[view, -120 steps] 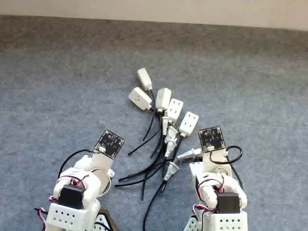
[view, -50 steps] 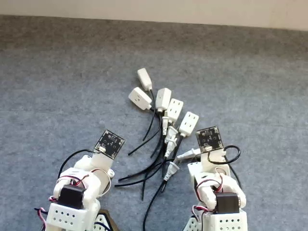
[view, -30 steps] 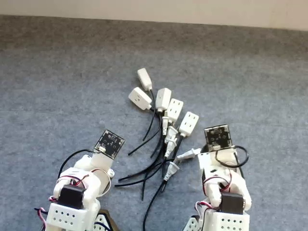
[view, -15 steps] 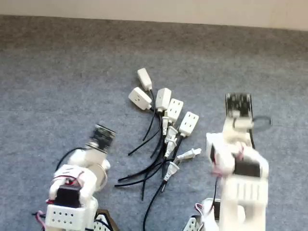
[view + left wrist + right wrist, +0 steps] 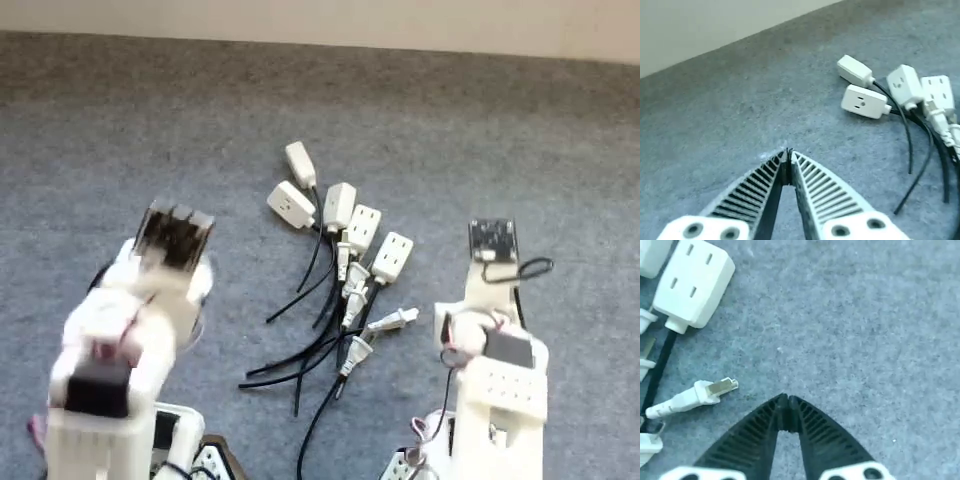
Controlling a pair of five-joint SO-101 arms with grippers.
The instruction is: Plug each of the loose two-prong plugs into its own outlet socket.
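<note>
Left arm [image 5: 125,310] blurred in high view, outlet socket [image 5: 647,255] cropped by right wrist view's edge

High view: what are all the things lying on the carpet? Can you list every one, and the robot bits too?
Outlet sockets: five, white, clustered mid-carpet.
Plugs: about five, white, two-prong, loose, just nearer the arms than the sockets.
Cords: several, black, trailing from the sockets and plugs toward the arms.
Carpet: one, grey, under everything.
Wall: one, pale, along the far edge.
Left arm: one, white, left of the cords.
Right arm: one, white, right of the cords.
Left gripper: one, white, shut, empty.
Right gripper: one, black, shut, empty, near a loose plug.
</note>
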